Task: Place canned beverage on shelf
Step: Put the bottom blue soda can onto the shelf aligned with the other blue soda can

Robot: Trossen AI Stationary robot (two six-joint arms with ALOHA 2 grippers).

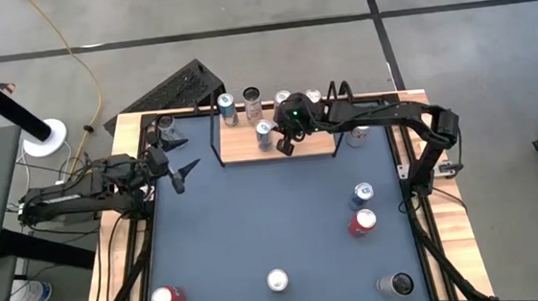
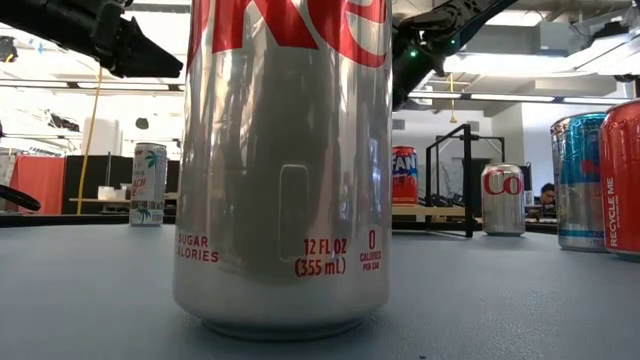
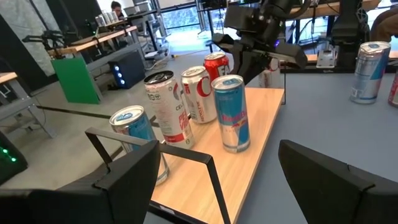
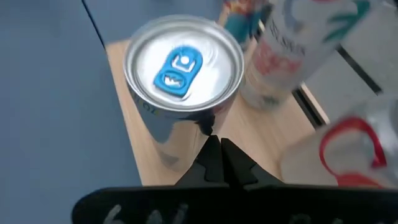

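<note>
The shelf [image 1: 250, 148] lies against the table's far edge, a light-wood board inside a thin black rail frame. Its front strip is mostly bare wood, and the tabletop [image 1: 255, 219] in front of it is open grey-blue surface right across to the cans near the table's right side.

On the shelf, a slim blue-and-silver can [image 1: 264, 134] stands upright near the front edge, a blue tab on its silver lid [image 4: 180, 65]. Behind it, toward the shelf's back rail, more cans stand in a loose row [image 3: 186, 99]; the nearest is close to it, and contact cannot be judged.

The right gripper [image 1: 286, 146] hangs over the shelf just beside the slim can, fingers pressed together at the tips [image 4: 217, 163] and holding nothing.

The left gripper [image 1: 180, 174] waits off the shelf's left end, over the table's left edge, fingers [image 3: 124, 180] spread wide and empty.
</note>
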